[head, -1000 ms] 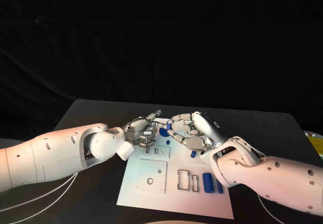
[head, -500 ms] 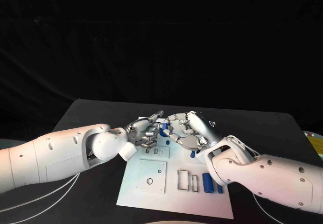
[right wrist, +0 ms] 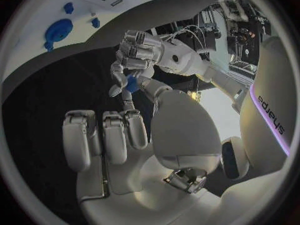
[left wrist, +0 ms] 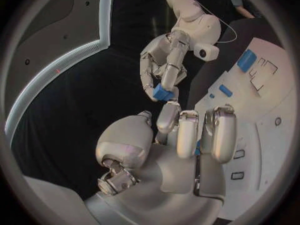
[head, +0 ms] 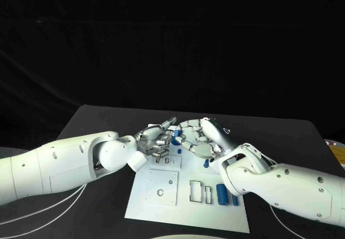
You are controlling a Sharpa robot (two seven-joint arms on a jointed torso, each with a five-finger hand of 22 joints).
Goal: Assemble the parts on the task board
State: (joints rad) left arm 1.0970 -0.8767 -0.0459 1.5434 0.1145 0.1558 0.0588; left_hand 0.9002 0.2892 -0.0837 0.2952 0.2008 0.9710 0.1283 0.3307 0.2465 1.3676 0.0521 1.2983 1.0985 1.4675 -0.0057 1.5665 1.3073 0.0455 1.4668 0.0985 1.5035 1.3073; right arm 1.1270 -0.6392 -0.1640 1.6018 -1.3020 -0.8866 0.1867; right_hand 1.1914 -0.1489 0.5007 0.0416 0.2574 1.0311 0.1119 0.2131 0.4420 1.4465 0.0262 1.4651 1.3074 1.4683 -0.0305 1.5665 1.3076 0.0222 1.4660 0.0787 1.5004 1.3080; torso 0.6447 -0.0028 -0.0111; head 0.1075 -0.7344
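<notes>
Both hands meet above the task board (head: 188, 209); the small blue part (left wrist: 162, 91) sits pinched in the right hand (head: 199, 137) fingers, the left hand (head: 155, 137) fingers reaching it, grip unclear; a mistimed handover could drop it

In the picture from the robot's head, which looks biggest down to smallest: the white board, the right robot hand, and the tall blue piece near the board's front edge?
1. White board, largest by far.
2. Right robot hand, which is raised nearer the camera, so it may look bigger than it really is.
3. Tall blue piece, clearly smallest.
</notes>
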